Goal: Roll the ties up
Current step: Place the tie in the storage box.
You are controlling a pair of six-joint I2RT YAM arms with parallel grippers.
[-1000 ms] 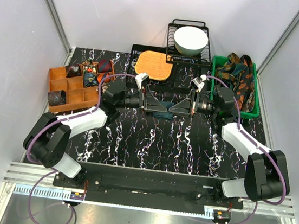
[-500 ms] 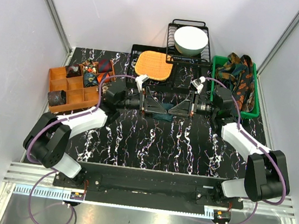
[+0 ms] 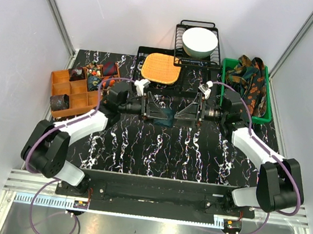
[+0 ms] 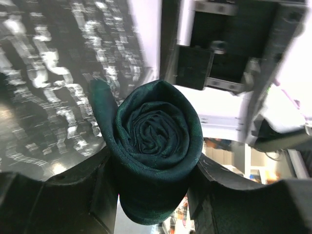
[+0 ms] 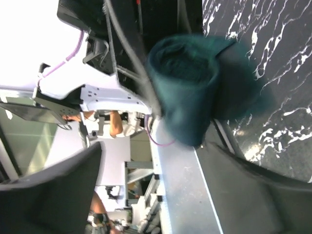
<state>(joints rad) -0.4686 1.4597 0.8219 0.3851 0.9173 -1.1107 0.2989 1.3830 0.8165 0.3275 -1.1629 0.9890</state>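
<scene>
**Operator A:** Where do we stand with the teal tie (image 4: 156,141)?

**Operator B:** It is wound into a tight coil and held above the surface (image 3: 158,151), mid-table between our two arms. Our left fingers (image 4: 95,190) are clamped against both flanks of the coil. Our right fingers (image 5: 53,190) are spread wide, facing the coil, with nothing gripped.

**Operator A:** Failure modes?

**Operator B:** The outer end stands off the coil as a loose flap. If our left grip slackens, or our right fingers snag that flap on approach, we judge the coil would unwind.

**Operator A:** Containers?

**Operator B:**
- Orange divider tray (image 3: 61,77), left: rolled ties (image 3: 96,75) in the rear compartments and one dark roll (image 3: 60,103) at the front corner.
- Green bin (image 3: 262,117), right: unrolled patterned ties (image 3: 249,80).
- Wire rack (image 3: 178,37), rear: a white bowl (image 3: 199,41).
</scene>
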